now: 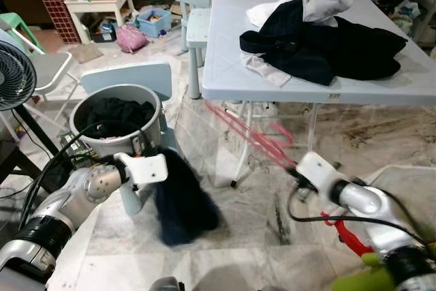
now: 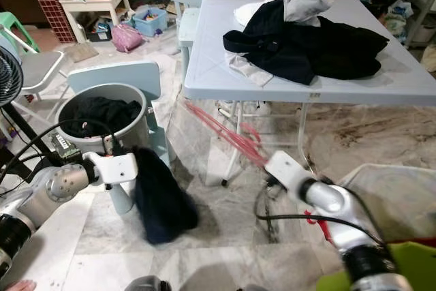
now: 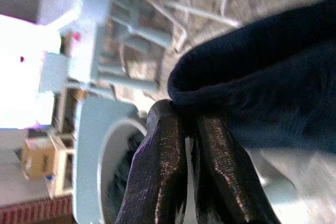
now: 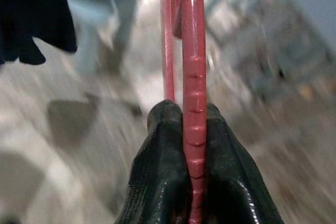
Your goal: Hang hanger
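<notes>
My right gripper [image 1: 294,168] is shut on a red plastic hanger [image 1: 248,131], which sticks up and to the left, blurred, in front of the table legs. The wrist view shows the hanger [image 4: 192,77] pinched between both fingers [image 4: 157,182]. My left gripper [image 1: 165,161] is shut on a dark navy garment [image 1: 182,202] that hangs down over the floor beside the grey basket [image 1: 148,131]. In the left wrist view the fingers [image 3: 163,171] clamp the garment's edge [image 3: 252,87].
A light blue table [image 1: 225,66] holds a heap of dark and white clothes [image 1: 320,39]. The grey basket holds more dark clothes [image 1: 119,114]. A blue chair [image 1: 129,76] stands behind the basket, a fan [image 1: 13,76] at the left, and a small chair [image 1: 194,11] behind.
</notes>
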Controlling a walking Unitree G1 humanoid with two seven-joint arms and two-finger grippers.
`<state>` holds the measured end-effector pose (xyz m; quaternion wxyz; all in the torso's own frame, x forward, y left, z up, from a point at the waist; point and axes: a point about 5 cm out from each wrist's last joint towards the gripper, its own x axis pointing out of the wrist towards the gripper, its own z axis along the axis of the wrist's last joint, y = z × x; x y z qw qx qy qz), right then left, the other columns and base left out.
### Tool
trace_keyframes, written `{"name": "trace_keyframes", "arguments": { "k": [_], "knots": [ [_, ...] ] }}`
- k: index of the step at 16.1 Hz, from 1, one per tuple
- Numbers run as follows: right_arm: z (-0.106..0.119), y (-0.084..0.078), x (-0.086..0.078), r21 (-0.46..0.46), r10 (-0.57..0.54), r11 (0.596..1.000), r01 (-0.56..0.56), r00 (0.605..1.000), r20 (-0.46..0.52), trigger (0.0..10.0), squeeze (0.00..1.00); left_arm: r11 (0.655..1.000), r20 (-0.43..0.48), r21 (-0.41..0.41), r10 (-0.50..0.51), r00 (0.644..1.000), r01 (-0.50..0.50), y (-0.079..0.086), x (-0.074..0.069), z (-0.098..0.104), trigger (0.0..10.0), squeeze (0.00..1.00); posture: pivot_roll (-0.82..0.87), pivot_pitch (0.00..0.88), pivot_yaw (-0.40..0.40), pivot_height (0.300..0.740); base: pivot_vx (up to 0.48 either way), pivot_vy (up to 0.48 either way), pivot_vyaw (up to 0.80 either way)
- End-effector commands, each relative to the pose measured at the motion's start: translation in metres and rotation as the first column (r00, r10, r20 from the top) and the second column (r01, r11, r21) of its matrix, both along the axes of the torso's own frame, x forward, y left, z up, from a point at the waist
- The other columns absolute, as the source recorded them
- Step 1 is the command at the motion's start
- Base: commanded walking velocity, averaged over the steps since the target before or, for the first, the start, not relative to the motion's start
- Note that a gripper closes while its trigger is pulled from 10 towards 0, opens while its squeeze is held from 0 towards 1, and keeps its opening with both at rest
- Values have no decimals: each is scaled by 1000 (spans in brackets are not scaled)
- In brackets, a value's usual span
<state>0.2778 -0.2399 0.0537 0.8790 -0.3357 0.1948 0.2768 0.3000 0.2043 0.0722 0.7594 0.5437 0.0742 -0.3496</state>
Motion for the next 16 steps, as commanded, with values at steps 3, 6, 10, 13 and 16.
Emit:
{"name": "trace_keyframes", "arguments": {
  "k": [3, 6, 10, 13, 16],
  "knots": [
    [10, -22, 4, -84, -26, 996, 25, 1000, -17, 10000, 0, 994, 29, 23, 102, 994, -102, 21, 6, 1, 10000, 0, -24, 12, 31, 740, 0, 0, 0],
    [20, -45, 7, -168, -28, 986, 20, 999, -43, 10000, 0, 983, 12, 39, 180, 984, -180, 32, 3, -8, 10000, 0, -23, 12, 30, 740, 0, 0, 0],
    [30, -59, -16, -209, 207, 940, -270, 937, -282, 10000, 0, 973, 176, 7, 225, 958, -230, 34, 13, 4, 10000, 0, -22, 17, 23, 740, 0, 0, 0],
    [40, -61, -18, -171, 258, 928, -332, 901, -349, 10000, 0, 978, 177, -62, 206, 962, -198, 23, 16, 8, 10000, 0, -29, 18, 16, 740, 0, 0, 0],
    [41, -51, -19, -103, 318, 920, -379, 873, -370, 10000, 0, 982, 198, -147, 149, 969, -120, 5, 15, 10, 10000, 0, -29, 20, 14, 740, 0, 0, 0]
  ]
}}
